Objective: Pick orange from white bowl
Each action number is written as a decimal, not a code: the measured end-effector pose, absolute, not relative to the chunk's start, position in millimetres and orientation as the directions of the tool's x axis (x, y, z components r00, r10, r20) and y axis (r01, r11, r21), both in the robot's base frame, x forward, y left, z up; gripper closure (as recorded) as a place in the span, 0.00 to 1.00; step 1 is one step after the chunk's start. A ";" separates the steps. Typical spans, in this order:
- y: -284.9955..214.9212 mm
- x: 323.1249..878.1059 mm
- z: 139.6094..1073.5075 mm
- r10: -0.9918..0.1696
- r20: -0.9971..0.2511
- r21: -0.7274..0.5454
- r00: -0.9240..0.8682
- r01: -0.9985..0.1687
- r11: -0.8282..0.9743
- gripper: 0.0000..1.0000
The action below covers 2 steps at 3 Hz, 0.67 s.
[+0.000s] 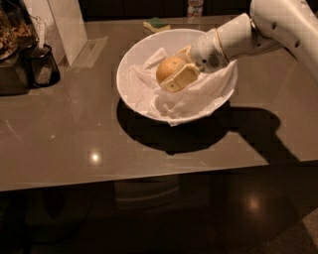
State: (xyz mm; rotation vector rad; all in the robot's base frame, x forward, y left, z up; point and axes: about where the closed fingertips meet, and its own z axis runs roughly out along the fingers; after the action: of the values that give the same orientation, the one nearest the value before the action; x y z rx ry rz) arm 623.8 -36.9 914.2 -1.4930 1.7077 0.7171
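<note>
The orange point(168, 68) is round and orange-yellow and sits inside the white bowl point(130, 89), over its crumpled white cloth lining point(191, 99). My gripper point(174, 67) reaches in from the right on a white arm. Its tan fingers point(180, 79) are closed around the orange, one in front and one behind it. The bowl looks tilted or raised, with a dark shadow on the table under it.
A yellow-and-green sponge point(156, 24) and a clear bottle point(195, 8) stand behind the bowl. A black cup point(43, 66) and a dark tray point(12, 59) are at the left, beside a white upright box point(64, 27). The table's front edge point(149, 173) runs below.
</note>
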 end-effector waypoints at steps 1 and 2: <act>-41.7 611.6 948.2 -0.504 -0.864 -0.124 0.012 -0.974 0.189 1.00; -48.1 600.6 974.2 -0.443 -0.895 -0.157 0.049 -0.965 0.209 1.00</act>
State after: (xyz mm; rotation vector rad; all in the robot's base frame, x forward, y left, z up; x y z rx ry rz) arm 600.6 -48.1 974.2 -1.3809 1.5471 0.7010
